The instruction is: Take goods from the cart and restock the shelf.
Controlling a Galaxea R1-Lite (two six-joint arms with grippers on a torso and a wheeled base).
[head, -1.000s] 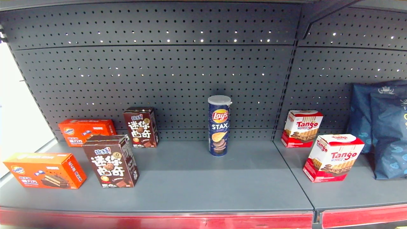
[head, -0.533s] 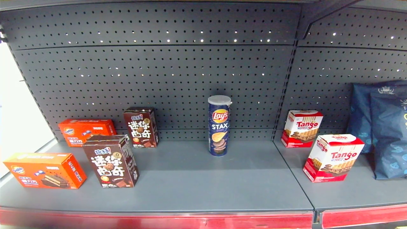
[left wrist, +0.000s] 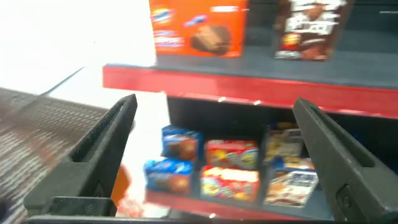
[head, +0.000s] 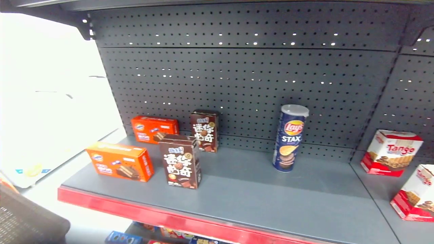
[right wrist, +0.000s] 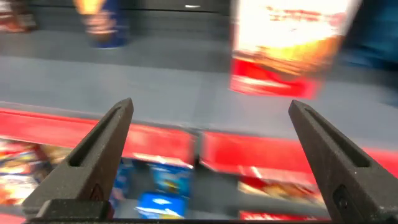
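Change: our view has swung left; the boxes [head: 179, 161] and can [head: 288, 142] kept their places. The cart [head: 27, 220] now shows at lower left, so we judge we're turning for goods.
Grippers: left gripper [left wrist: 214, 104] and right gripper [right wrist: 210, 107] are spread wide and hold nothing.
Materials: matte grey metal shelf [head: 237, 200] across the frame's middle, with a glossy red lip [head: 152, 213]; cardboard boxes; cylindrical can; mesh cart.

white surface [head: 61, 145] on the left
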